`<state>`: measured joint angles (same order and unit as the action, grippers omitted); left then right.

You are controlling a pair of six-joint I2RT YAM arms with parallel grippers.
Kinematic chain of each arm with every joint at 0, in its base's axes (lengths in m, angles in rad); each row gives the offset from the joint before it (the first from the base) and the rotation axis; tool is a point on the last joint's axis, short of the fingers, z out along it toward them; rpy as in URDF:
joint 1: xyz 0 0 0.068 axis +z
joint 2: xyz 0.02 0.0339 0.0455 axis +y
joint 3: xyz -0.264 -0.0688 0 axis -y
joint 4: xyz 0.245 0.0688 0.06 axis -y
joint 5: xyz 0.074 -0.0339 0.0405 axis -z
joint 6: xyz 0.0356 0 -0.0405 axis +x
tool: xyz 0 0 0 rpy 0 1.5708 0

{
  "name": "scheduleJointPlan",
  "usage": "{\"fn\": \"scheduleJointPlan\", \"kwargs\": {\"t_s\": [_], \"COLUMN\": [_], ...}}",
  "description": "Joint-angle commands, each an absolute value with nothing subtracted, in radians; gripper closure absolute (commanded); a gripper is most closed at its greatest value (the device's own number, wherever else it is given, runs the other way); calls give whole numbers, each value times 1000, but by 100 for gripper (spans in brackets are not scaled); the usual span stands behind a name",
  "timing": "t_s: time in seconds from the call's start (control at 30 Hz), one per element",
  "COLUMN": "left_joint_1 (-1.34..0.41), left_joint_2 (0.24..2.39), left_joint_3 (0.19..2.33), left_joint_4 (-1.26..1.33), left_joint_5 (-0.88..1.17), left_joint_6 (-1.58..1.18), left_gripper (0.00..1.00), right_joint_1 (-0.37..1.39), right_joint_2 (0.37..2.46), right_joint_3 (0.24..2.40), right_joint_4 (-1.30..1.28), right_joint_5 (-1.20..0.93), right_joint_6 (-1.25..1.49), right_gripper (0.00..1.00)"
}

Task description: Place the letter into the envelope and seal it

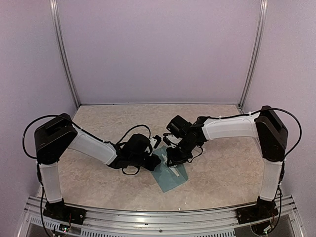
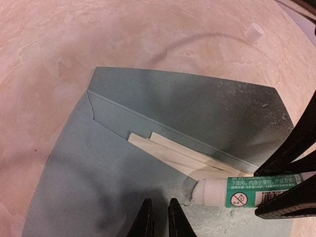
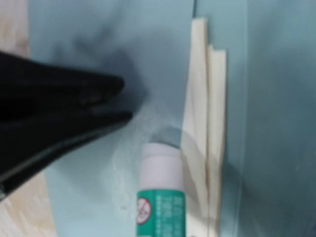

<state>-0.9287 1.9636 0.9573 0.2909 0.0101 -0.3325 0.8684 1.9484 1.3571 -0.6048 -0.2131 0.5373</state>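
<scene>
Centrally, the envelope [image 2: 123,168] lay flat on the tabletop [image 2: 49,49], between the two wrists and nearer the arm bases than the rear wall. Its triangular flap [image 2: 197,98] was folded open and also lay flat on the tabletop. The letter [image 2: 173,153], a cream folded sheet, sat in the pocket with two staggered strips of its edge protruding past the pocket mouth onto the fold line.

The right fingers [image 2: 291,205] were clamped on the glue stick [image 2: 237,192], one on each side of its green-and-white barrel. The white tip of the stick rested against the pocket face, just beside the exposed edge of the letter. Whitish mottled patches showed on the paper around the tip and on the far corner of the flap.

The left fingers [image 2: 144,219] stood almost together with only a slim gap, and nothing was visible between them. Their tips were over the pocket face, near the tip of the glue stick. Whether they pressed on the paper could not be determined.

A small white cap [image 2: 254,32] stood on the tabletop beyond the flap, clear of the envelope.
</scene>
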Motion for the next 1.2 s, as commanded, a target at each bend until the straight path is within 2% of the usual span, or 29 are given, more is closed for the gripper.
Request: {"fn": "scheduleJointPlan", "kwargs": {"t_s": [0.0,0.33,0.5,1.17], "left_joint_1": [-924,-887,-872,-940], "left_joint_2": [1981,1890,1920,1962], "left_joint_3": [928,947,947,961], "left_joint_4": [261,268,273,333], "left_joint_5": [32,46,70,133], "left_joint_6": [-344,-371,-367,-383], "left_gripper": [89,87,87,87], "right_joint_1": [857,879,900,969], "right_joint_2": [1973,1829,1784,1779], "right_joint_3": [1373,1282,1224,1190], "right_joint_4": [-606,-626,-631,-619], "right_joint_5": [-179,-236,-242,-297], "right_joint_6": [522,566,601,659], "right_gripper": [96,96,96,96]}}
